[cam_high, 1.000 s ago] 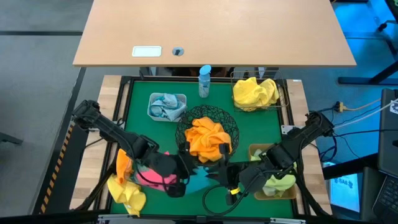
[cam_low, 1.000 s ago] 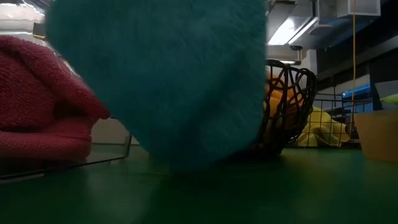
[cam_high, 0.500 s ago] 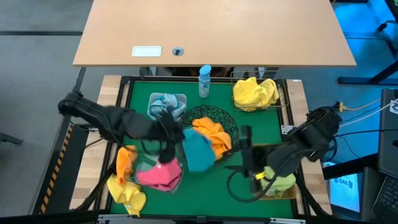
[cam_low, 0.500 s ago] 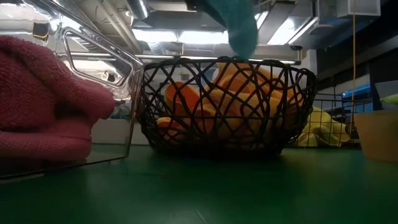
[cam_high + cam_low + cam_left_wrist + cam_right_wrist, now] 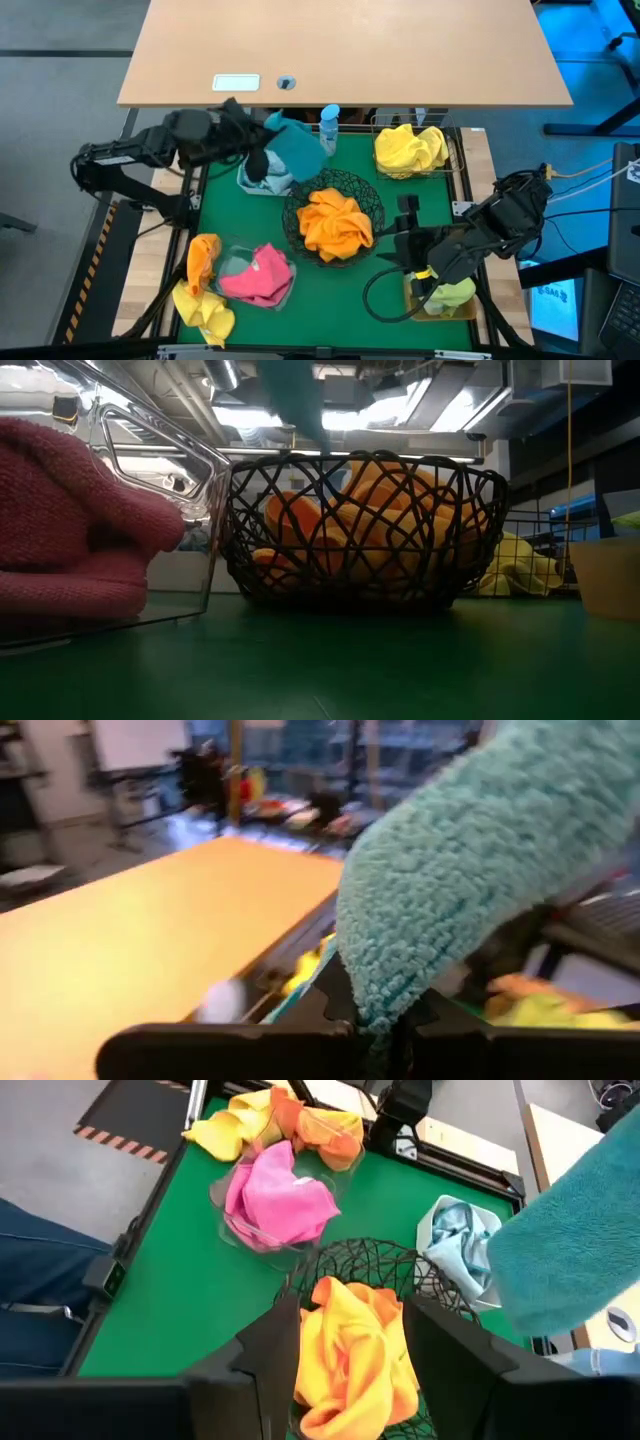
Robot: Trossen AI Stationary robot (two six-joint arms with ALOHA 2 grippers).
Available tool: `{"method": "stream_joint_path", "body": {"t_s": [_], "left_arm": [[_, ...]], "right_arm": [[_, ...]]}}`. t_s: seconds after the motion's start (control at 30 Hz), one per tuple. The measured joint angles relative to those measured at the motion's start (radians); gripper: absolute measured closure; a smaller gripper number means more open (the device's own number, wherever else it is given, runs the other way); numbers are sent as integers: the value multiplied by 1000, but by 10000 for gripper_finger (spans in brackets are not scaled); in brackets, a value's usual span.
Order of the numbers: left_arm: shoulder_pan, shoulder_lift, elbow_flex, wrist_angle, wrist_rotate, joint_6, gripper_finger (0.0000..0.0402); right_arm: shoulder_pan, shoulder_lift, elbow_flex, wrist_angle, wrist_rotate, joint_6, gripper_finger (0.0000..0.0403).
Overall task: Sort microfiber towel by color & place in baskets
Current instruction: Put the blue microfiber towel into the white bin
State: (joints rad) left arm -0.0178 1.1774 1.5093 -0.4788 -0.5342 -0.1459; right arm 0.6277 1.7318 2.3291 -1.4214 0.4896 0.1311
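My left gripper (image 5: 268, 140) is shut on a teal towel (image 5: 292, 150), held in the air over the white tub (image 5: 262, 180), which has light-blue towels in it. The towel's lower end (image 5: 297, 405) shows at the top of the low view. My right gripper (image 5: 401, 236) stands open with nothing in it, to the right of the round black wire bowl (image 5: 296, 212), which holds orange towels (image 5: 335, 222). A pink towel (image 5: 258, 276) lies in the clear tray (image 5: 228, 268). Yellow towels fill the square wire basket (image 5: 452, 160). My left gripper pinches a bunched part of the teal towel (image 5: 372, 1000) between its two fingers; one layer or several, I cannot tell. The fingers lie about level and come from the table's left. The towel is lifted clear, its loose end drooping beyond the fingers above the white tub.
A blue-capped bottle (image 5: 329, 130) stands at the far edge, just right of the held towel. An orange towel (image 5: 202, 260) and a yellow towel (image 5: 204, 306) lie loose at the near left. The tan bin (image 5: 412, 243) at the near right holds a yellow-green towel (image 5: 448, 294).
My left gripper has risen from the near middle of the table and swung to the far left, taking the teal towel up and over the white tub. My right gripper has come away from the towel and drawn back up and toward the right edge.
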Motion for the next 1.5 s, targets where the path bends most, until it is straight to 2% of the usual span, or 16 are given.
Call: {"method": "stream_joint_path", "body": {"t_s": [0.23, 0.37, 0.47, 0.6, 0.7, 0.8, 0.93, 1.07, 1.23, 1.33, 1.5], "left_arm": [[166, 15, -46, -251, 1, -69, 399], [231, 13, -140, -312, -2, -107, 399], [277, 14, -211, -323, 1, -112, 399], [343, 15, -269, -317, -11, -113, 399], [368, 11, -250, -305, -33, -107, 399], [381, -3, -197, -292, -24, -61, 399], [379, -29, -99, -291, -8, -19, 399], [368, -59, -15, -296, 44, -1, 399], [339, -91, 13, -315, 116, -7, 399], [319, -99, 13, -355, 119, -14, 399], [307, -100, 13, -425, 118, -31, 399]], "right_arm": [[0, -22, -1, -103, 36, 33, 226], [0, -43, -1, -150, 107, 104, 226], [0, -67, -13, -147, 120, 105, 226], [0, -129, -106, -147, 165, 140, 226], [0, -193, -235, -136, 232, 193, 226], [-1, -278, -418, -44, 291, 222, 226], [-28, -408, -694, 134, 292, 215, 226], [-93, -546, -984, 364, 239, 211, 226], [-179, -669, -1285, 731, 108, 173, 226], [-219, -699, -1406, 893, 25, 119, 226], [-260, -707, -1507, 1020, -66, 111, 226]]}}
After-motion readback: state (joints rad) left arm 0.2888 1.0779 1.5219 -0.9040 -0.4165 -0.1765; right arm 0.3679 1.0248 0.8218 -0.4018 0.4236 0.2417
